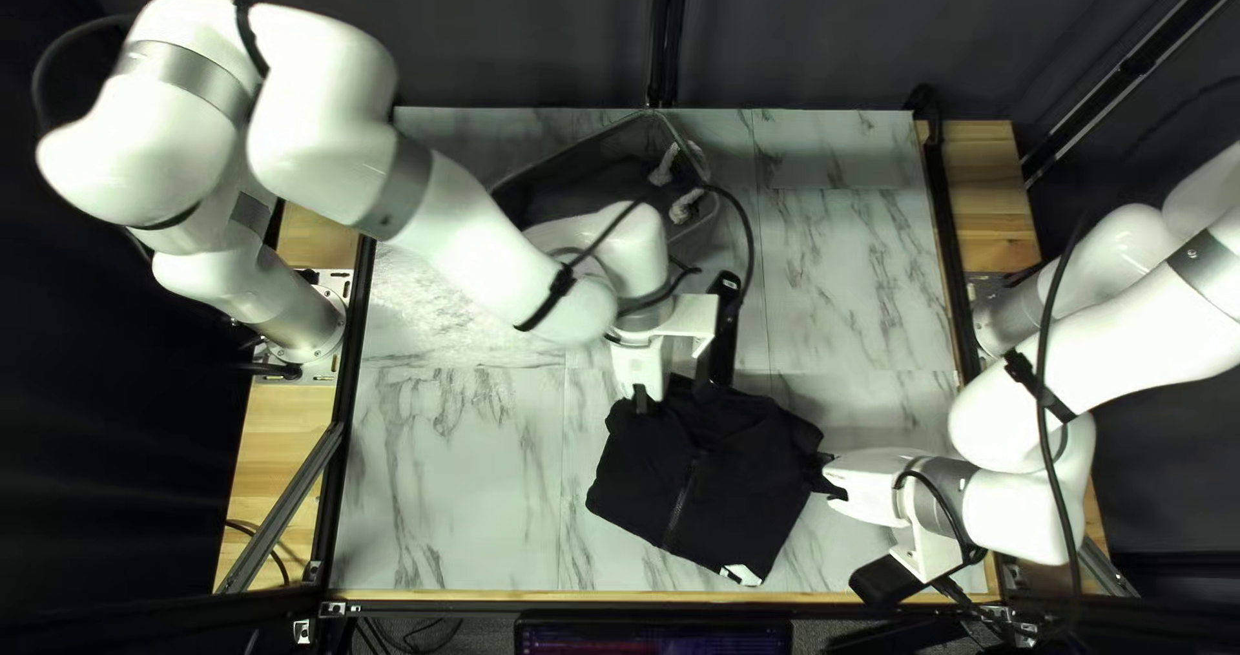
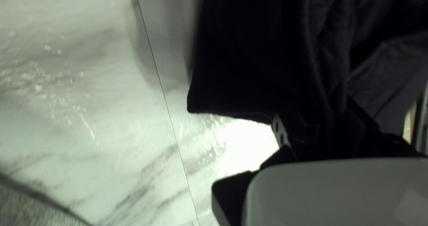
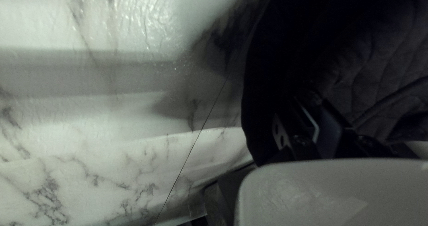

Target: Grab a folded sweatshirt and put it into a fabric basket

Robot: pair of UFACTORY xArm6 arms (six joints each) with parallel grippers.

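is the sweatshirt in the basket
No, the black sweatshirt is held up above the marble-patterned table, on the near side of the fabric basket.

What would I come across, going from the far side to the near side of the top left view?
Dark curtain → fabric basket → black sweatshirt → computer screen, just past the table's near edge.

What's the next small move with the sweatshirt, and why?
I'd move it a little toward the basket: left gripper and right gripper are both holding the sweatshirt, which hangs above the table, outside the basket.
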